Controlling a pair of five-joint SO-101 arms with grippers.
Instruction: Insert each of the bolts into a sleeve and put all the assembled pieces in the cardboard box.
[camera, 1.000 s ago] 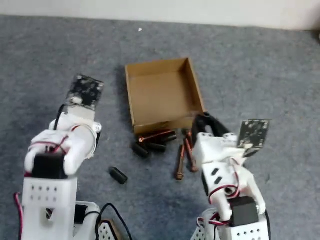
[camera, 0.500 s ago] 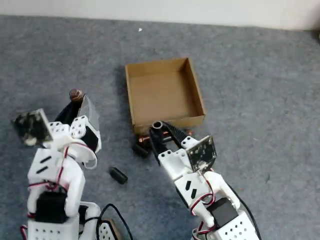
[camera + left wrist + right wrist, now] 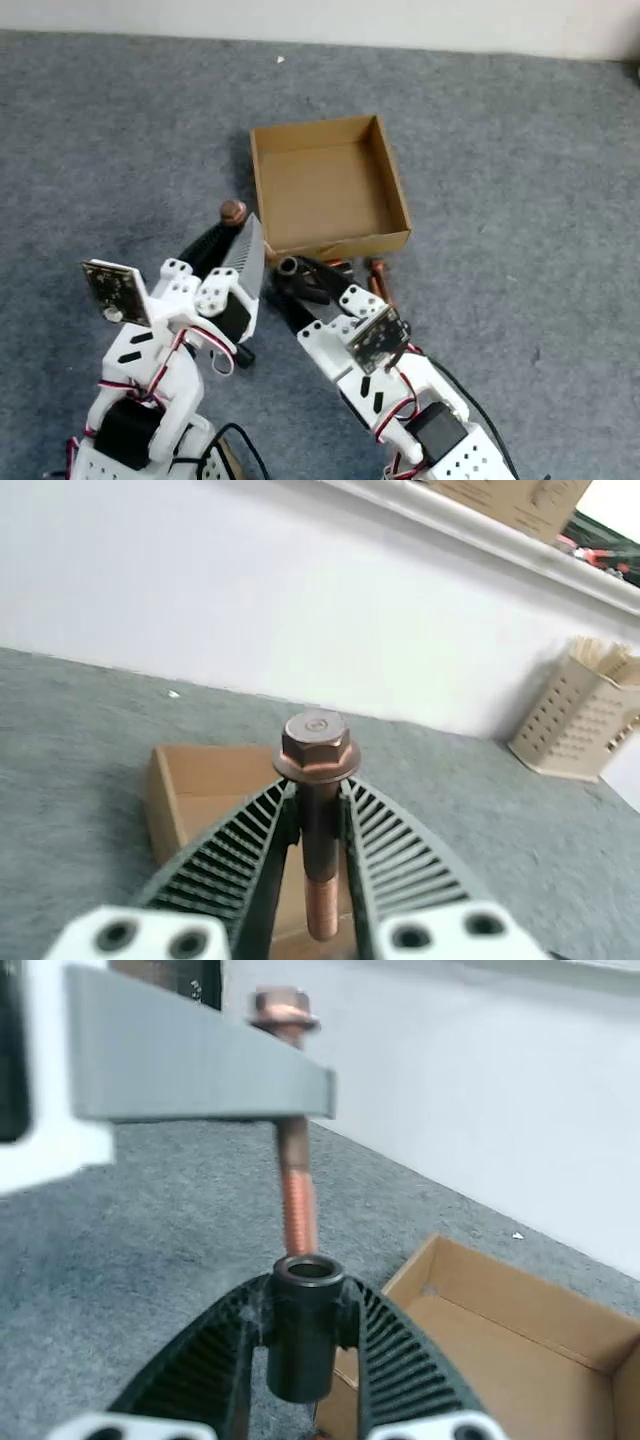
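High view, from the near edge outward: two white arms stand side by side, both leaning in over the grey carpet (image 3: 500, 150). The left gripper (image 3: 238, 228) is clamped on a copper bolt (image 3: 232, 211), hex head uppermost. In the left wrist view that gripper (image 3: 318, 792) pinches the bolt (image 3: 318, 748) by its shank just below the flange, and the threaded end hangs free under the fingers.

Just beside it, the right gripper (image 3: 295, 276) is closed around a black sleeve (image 3: 289, 266), held upright with its open bore facing up. In the right wrist view the ribbed fingers (image 3: 215, 1360) of the right gripper (image 3: 305, 1298) press the sleeve (image 3: 300, 1350) from both sides. The bolt (image 3: 292, 1180) hangs straight above it with its tip at the sleeve's mouth (whether it has entered the bore cannot be told from here).

Beyond the grippers, loose bolts (image 3: 378, 278) lie on the carpet just in front of the cardboard box (image 3: 396, 185); whether they touch its near wall is unclear. The box stands upright and open, its bare brown floor showing.

Farthest off, the left wrist view takes in a white wall (image 3: 300, 600) and a pale perforated holder (image 3: 580, 725) with sticks in it.
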